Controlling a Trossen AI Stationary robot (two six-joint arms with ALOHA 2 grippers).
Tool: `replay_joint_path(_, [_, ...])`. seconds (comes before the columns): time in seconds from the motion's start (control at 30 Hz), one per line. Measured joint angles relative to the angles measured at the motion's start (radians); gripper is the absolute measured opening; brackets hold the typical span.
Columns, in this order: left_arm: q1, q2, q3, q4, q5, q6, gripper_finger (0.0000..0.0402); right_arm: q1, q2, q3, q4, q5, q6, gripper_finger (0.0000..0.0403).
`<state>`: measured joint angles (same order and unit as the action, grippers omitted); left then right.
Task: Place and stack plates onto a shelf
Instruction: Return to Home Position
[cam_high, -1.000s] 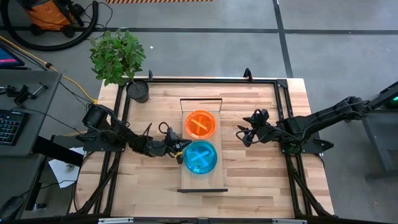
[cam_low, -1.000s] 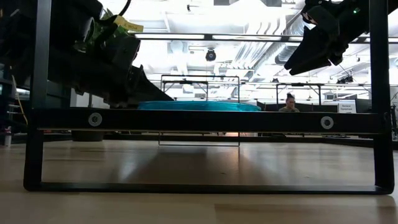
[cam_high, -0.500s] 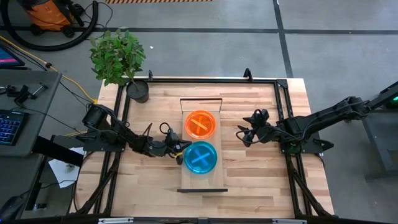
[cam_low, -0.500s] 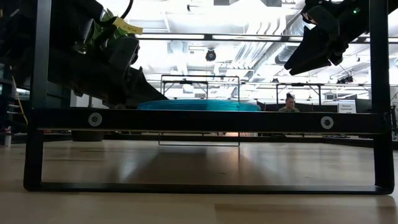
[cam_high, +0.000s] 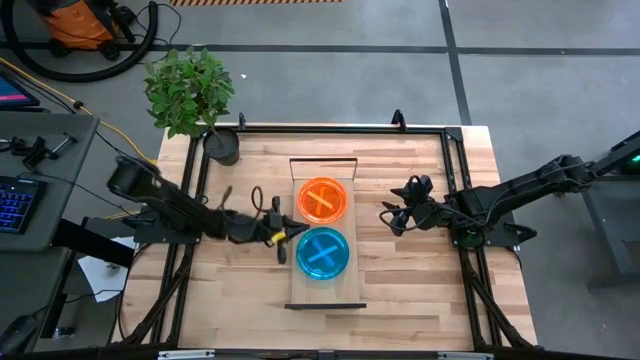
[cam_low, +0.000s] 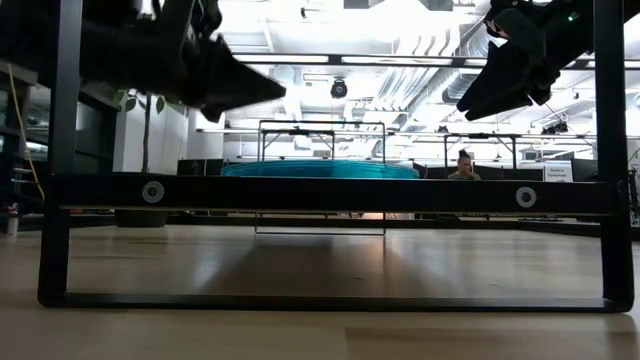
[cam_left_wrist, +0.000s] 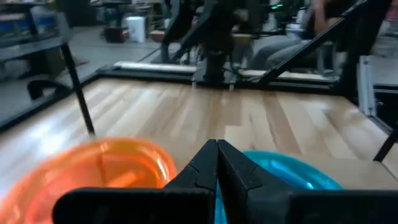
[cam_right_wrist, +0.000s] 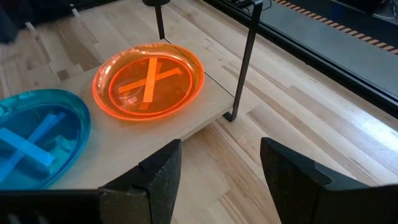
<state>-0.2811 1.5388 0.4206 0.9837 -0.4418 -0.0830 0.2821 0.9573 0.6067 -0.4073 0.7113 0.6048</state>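
Finds the shelf (cam_high: 325, 292) lying lengthwise at the middle of the wooden tabletop (cam_high: 400, 290), with a dark rail at each end. Counts two round piles on its board, just beside each other: the orange plates (cam_high: 323, 199) toward the far end, the blue plates (cam_high: 322, 252) toward the near end, a cross-shaped mark showing through each top plate. No telling how many in either pile. Places the left gripper (cam_high: 283, 237) just off the shelf's left edge, beside the blue plates and clear of them; from table height, well above the blue rim (cam_low: 320, 168), tip (cam_low: 270, 92) pointing inward. Reads it as closed tight, the two dark fingers (cam_left_wrist: 239, 177) pressed together to a single point, with nothing pinched between them. Places the right gripper (cam_high: 385, 218) off the shelf's right side, near but apart from both piles, and raised above plate height (cam_low: 470, 105). Reads it as half open, fingers (cam_right_wrist: 158, 171) apart and empty, with bare tabletop and the shelf's edge (cam_right_wrist: 186, 121) between them and the orange plates (cam_right_wrist: 149, 81) beyond. Notes a black plant pot (cam_high: 223, 147) at the table's far left corner, and a person (cam_low: 466, 165) seated far back in the room.
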Motion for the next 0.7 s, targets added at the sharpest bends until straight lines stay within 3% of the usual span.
replay_joint_path(0.27, [0.211, -0.258, -0.014, -0.254, 0.333, 0.073, 0.0000, 0.000, 0.000, 0.000, 0.000, 0.000, 0.005, 0.0202])
replay_joint_path(0.43, [0.300, -0.323, -0.134, -0.137, 0.493, 0.093, 0.0000, 0.000, 0.000, 0.000, -0.004, 0.000, 0.019, 0.0202])
replay_joint_path(0.6, [0.401, -0.393, -0.301, 0.059, 0.578, 0.052, 0.0000, -0.001, 0.000, 0.000, -0.005, 0.007, 0.020, 0.0202])
replay_joint_path(0.7, [0.457, -0.473, -0.378, 0.085, 0.595, 0.020, 0.0000, -0.001, 0.000, 0.000, -0.005, 0.019, 0.024, 0.0202])
